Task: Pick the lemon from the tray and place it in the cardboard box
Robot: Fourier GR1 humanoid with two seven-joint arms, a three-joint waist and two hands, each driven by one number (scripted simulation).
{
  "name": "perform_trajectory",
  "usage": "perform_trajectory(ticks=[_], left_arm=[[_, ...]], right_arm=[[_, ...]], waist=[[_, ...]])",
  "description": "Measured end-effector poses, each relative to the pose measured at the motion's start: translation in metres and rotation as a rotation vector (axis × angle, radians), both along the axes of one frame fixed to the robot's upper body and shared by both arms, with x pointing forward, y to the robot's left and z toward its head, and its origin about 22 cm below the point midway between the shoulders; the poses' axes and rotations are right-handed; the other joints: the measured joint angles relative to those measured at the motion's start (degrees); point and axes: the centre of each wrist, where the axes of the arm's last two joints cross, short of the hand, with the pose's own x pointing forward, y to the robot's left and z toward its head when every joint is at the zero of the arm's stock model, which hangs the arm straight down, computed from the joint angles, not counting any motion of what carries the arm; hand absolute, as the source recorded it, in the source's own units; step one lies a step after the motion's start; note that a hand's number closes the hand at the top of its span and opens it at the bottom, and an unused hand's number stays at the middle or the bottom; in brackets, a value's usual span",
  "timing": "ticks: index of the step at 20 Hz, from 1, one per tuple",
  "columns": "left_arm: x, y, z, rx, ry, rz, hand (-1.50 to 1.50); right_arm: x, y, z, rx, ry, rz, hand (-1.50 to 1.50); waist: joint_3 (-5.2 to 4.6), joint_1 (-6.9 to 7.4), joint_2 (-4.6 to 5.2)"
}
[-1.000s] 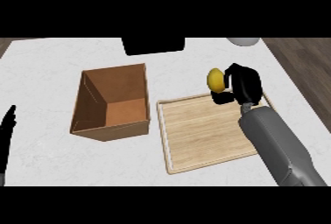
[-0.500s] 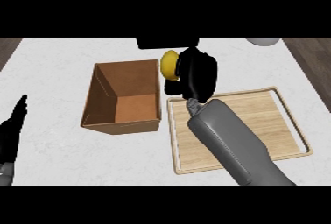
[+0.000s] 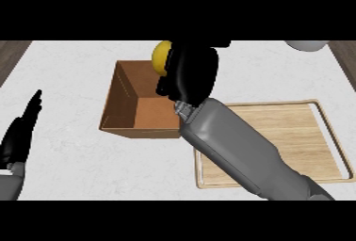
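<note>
lemon (image 3: 162, 55) is the thing to track, but going left to right, the left robot hand (image 3: 20, 134) comes first: it rests at the left edge, fingers straight and pointing up, apart and holding nothing, well apart from everything else. the white marbled bench (image 3: 76, 160) lies bare around it.

next comes the box (image 3: 111, 106), brown cardboard, open at the top, nothing visible on the part of its floor that shows. its right wall is hidden behind the right arm.

above the box's far right corner sits the right robot hand (image 3: 189, 75), black, fingers curled round the lemon and clamped on it. a large part of the yellow fruit shows at the hand's upper left; the rest is covered. the lemon appears to hang over the box's far rim, in the air rather than resting on anything, though how high above the opening cannot be told from this steep view.

to the right the wooden tray (image 3: 327, 136) lies with nothing showing on its visible boards, the grey forearm crossing its left part. a pale rounded object (image 3: 306, 44) peeks in at the top right, too cut off to name.

by my reading, the pick and the carry are done. what is left is lowering over the opening and letting go.
</note>
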Motion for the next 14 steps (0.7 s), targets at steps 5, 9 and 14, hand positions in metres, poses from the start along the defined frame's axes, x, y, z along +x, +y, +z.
perform_trajectory(ticks=[5,9,14], left_arm=[[0.005,-0.005,0.001,0.003,-0.016,-0.023,0.0],[0.008,-0.008,0.0,0.005,-0.022,-0.034,0.0],[0.013,-0.012,0.004,-0.001,-0.028,-0.048,0.0]], right_arm=[[0.021,0.001,0.0,0.01,0.03,-0.034,1.5],[0.042,-0.006,-0.014,0.002,0.081,-0.09,1.5],[0.063,-0.024,-0.03,0.088,0.147,-0.163,-1.5]], waist=[[0.03,1.3,0.55],[0.02,1.93,0.89],[0.07,2.75,1.29]])
